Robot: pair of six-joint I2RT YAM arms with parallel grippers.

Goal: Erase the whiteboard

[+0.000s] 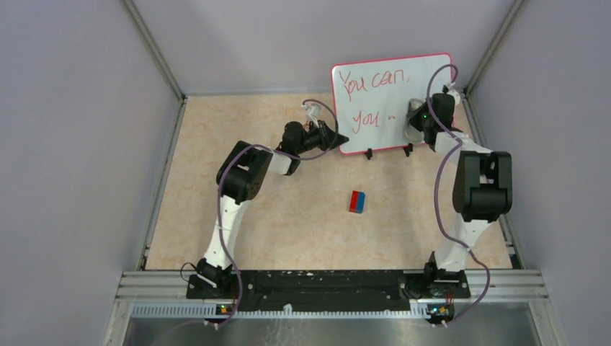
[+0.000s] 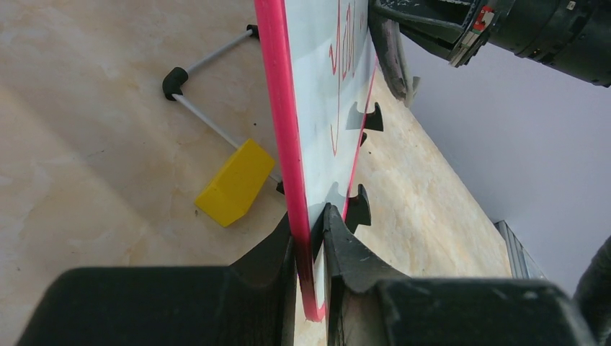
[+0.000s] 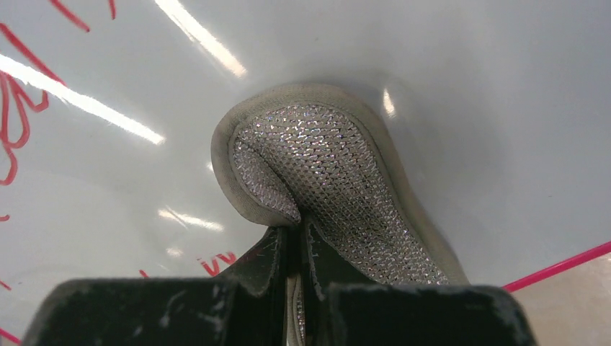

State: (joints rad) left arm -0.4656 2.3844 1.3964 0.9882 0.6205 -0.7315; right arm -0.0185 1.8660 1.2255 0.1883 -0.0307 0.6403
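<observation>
Top external view: my left fingers (image 1: pixel 340 138) clamp the left edge of the whiteboard (image 1: pixel 382 94), standing upright at the far right of the surface (image 1: pixel 288 223). My right fingers (image 3: pixel 295 241) pinch a grey glittery cloth (image 3: pixel 339 166) pressed against its face.

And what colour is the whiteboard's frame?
Red-pink; left wrist view shows the whiteboard edge best.

Two robot arms, left (image 1: pixel 234 189) and right (image 1: pixel 481 189), sit bolted to a black base rail (image 1: pixel 324 288), with white links and bulky black joint housings. A thin purple cable (image 1: pixel 436 191) loops along each. Farthest from the rail, the left gripper (image 2: pixel 310 227) and right gripper (image 3: pixel 292 234) are matt black and wedge-fingered, the right one scuffed pale.
</observation>
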